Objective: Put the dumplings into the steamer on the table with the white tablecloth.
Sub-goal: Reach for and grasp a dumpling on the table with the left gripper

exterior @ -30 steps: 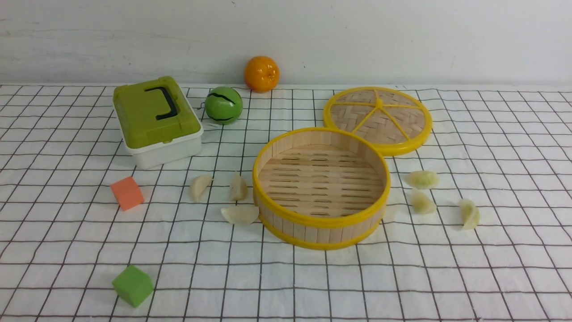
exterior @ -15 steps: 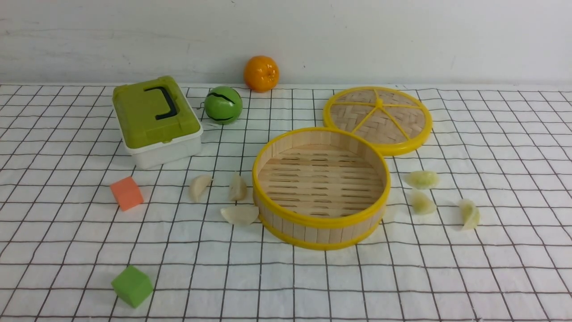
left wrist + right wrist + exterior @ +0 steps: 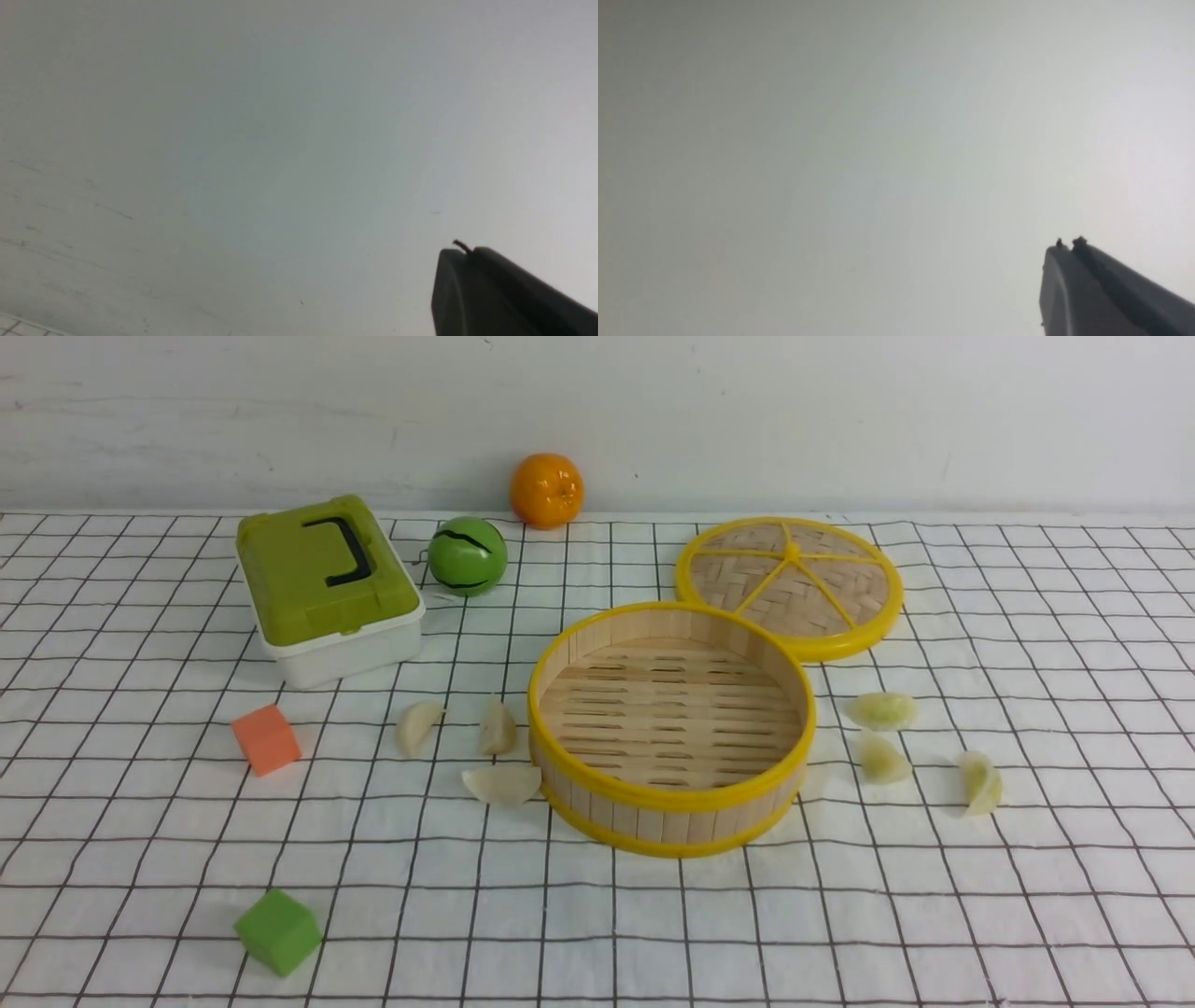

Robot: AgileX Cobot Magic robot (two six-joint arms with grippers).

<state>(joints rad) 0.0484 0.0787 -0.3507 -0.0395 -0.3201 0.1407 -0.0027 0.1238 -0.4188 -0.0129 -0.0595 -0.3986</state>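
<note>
White tablecloth (image 3: pixel 597 915), black grid, spread flat before a pale wall (image 3: pixel 887 411); contents listed from the front view, left to right. Green cube (image 3: pixel 276 931), near edge. Orange cube (image 3: pixel 266 738), farther back. Green-lidded box (image 3: pixel 325 586), black handle, white base. Left dumplings (image 3: pixel 414 725), three, on the cloth beside the steamer's left wall, the nearest one (image 3: pixel 503 783) close against it (whether it touches cannot be told). Green ball (image 3: pixel 467 555), just right of the box; orange (image 3: pixel 546 490) by the wall. Steamer (image 3: pixel 670 798), centre, upright, all six dumplings outside it. Lid (image 3: pixel 789 586), flat, behind the steamer to its right. Right dumplings (image 3: pixel 881 710), three, on the cloth right of the steamer, apart from it. Left gripper (image 3: pixel 465 253), seen only by its wrist camera: fingers pressed together, nothing between them. Right gripper (image 3: pixel 1069 243): likewise closed and empty.
</note>
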